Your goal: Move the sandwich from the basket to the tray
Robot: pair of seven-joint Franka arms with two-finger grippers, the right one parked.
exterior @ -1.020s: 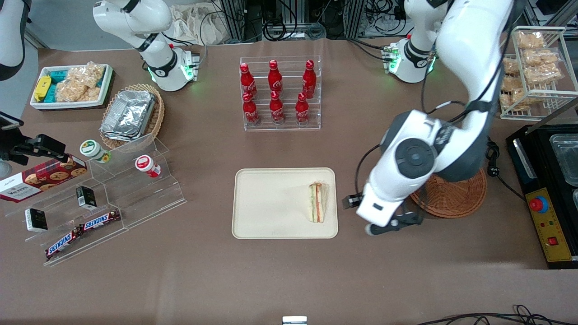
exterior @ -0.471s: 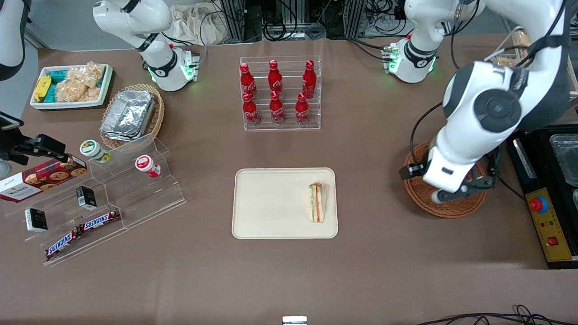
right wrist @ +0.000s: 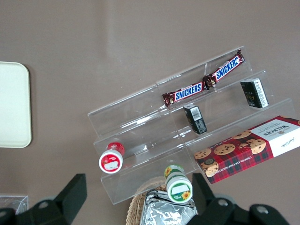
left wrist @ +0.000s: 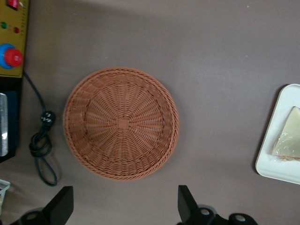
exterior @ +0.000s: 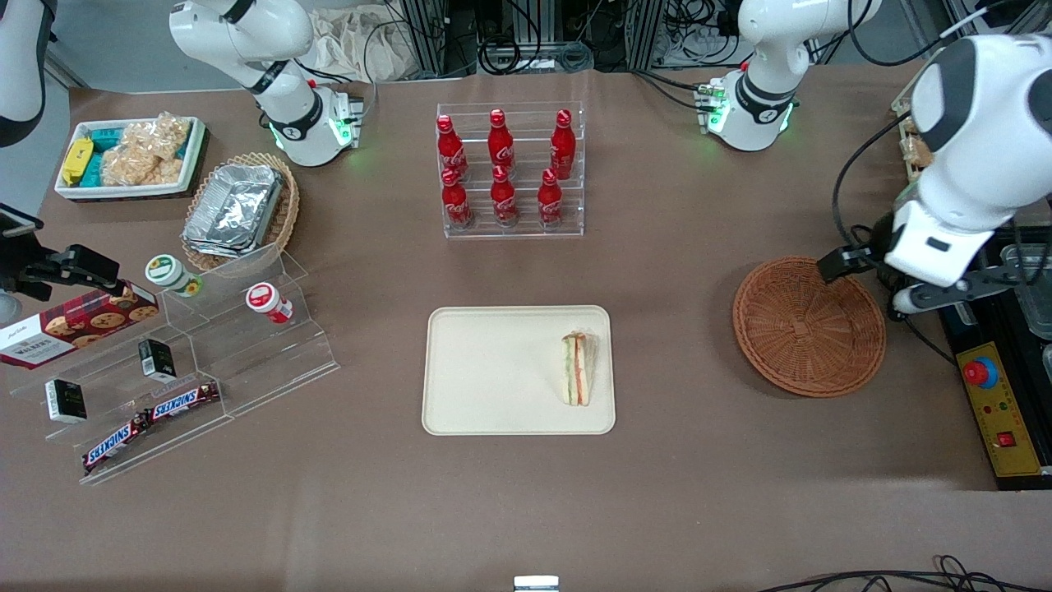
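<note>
The sandwich (exterior: 577,368) (left wrist: 287,140), a wrapped white wedge with green and orange stripes, lies on the cream tray (exterior: 493,370) (left wrist: 281,171), at the tray's end nearest the basket. The reddish-brown wicker basket (exterior: 809,326) (left wrist: 121,123) stands beside the tray with nothing in it. My gripper (exterior: 953,289) (left wrist: 123,206) hangs high just past the basket's rim toward the working arm's end of the table. It is open, its black fingers (left wrist: 61,204) spread wide with only bare table between them.
A black appliance with a yellow panel and red button (exterior: 982,372) (left wrist: 10,56) sits beside the basket, its cable (left wrist: 42,145) coiled on the table. An acrylic rack of red bottles (exterior: 509,168) stands farther from the camera than the tray. Acrylic snack shelves (exterior: 181,362) lie toward the parked arm's end.
My gripper has swung away from the tray, passed over the basket and risen toward the working arm's end of the table. The sandwich has stayed on the tray.
</note>
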